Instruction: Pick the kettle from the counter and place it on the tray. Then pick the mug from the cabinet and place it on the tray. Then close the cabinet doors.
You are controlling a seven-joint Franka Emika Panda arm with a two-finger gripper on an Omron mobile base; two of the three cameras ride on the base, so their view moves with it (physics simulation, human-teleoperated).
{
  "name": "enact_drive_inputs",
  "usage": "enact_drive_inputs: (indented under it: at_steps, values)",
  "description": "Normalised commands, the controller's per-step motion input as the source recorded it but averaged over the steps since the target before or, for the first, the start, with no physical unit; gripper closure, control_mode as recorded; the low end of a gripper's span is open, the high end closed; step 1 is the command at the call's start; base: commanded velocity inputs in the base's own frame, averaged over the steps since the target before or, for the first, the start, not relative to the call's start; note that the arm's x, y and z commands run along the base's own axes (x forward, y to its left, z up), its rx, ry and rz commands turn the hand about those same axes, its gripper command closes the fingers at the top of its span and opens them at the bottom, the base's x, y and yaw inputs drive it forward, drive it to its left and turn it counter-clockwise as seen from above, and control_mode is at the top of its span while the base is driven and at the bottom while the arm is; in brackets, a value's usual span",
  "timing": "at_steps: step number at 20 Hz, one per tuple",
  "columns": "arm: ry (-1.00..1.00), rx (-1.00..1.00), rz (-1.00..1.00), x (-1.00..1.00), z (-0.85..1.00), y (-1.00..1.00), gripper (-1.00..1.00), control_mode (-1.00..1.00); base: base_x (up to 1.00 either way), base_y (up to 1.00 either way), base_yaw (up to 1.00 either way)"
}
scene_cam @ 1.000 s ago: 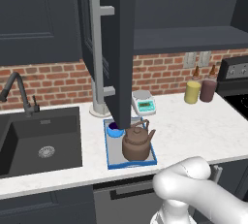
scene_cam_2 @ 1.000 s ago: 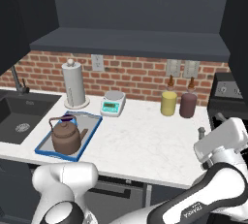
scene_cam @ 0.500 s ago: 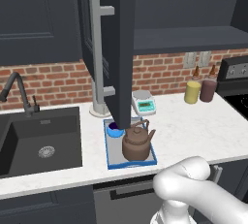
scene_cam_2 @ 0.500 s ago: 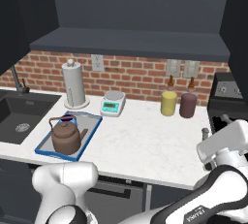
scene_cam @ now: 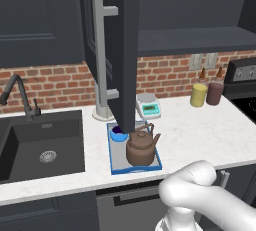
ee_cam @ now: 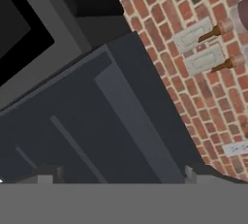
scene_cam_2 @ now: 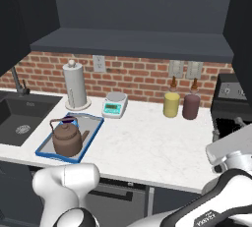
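The brown kettle (scene_cam: 141, 147) (scene_cam_2: 67, 137) stands on the grey blue-rimmed tray (scene_cam: 136, 168) (scene_cam_2: 45, 149) on the white counter (scene_cam: 200, 130) (scene_cam_2: 147, 142). The blue mug (scene_cam: 118, 134) (scene_cam_2: 69, 120) sits on the tray behind the kettle, partly hidden. One navy cabinet door (scene_cam: 125, 50) hangs open over the tray, its bar handle (scene_cam: 100, 60) facing left. In the hand view my gripper (ee_cam: 118, 177) is open, fingertips (ee_cam: 46, 177) wide apart, facing the open navy cabinet and the brick wall beside it. The cabinet shelf (scene_cam_2: 133, 44) looks bare.
A white scale (scene_cam: 148, 106) (scene_cam_2: 114, 105), a paper towel roll (scene_cam_2: 75, 91), and yellow (scene_cam_2: 172, 104) and maroon (scene_cam_2: 191, 106) canisters stand along the brick wall. The dark sink (scene_cam: 40, 145) with its faucet (scene_cam: 20, 92) lies left. A stove (scene_cam: 242, 75) sits at far right.
In the right base view the arm's link at the right edge has sunk a little lower and to the right. Kettle, mug, tray and the open door have not moved.
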Motion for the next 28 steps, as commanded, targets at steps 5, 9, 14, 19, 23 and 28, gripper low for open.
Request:
enact_drive_inputs:
  at_steps: [5,9,14,19,23,28]
  values:
    - [0.0,0.05,0.0,0.0,0.0,-0.23,-1.0,-1.0,0.0,0.0,0.0]
    - [0.0,0.02,0.0,0.0,0.08,-0.19,-1.0,-1.0,0.0,0.0,0.0]
    - [0.0,0.0,0.0,0.0,0.26,-0.02,-1.0,-1.0,0.0,0.0,0.0]
    - [-0.02,0.0,0.0,0.0,0.38,0.0,-1.0,-1.0,0.0,0.0,0.0]
    - [-0.04,0.0,-0.01,-0.04,0.4,0.05,-1.0,-1.0,0.0,0.0,0.0]
    - [-0.07,-0.01,0.0,-0.15,0.44,0.0,-1.0,-1.0,0.0,0.0,0.0]
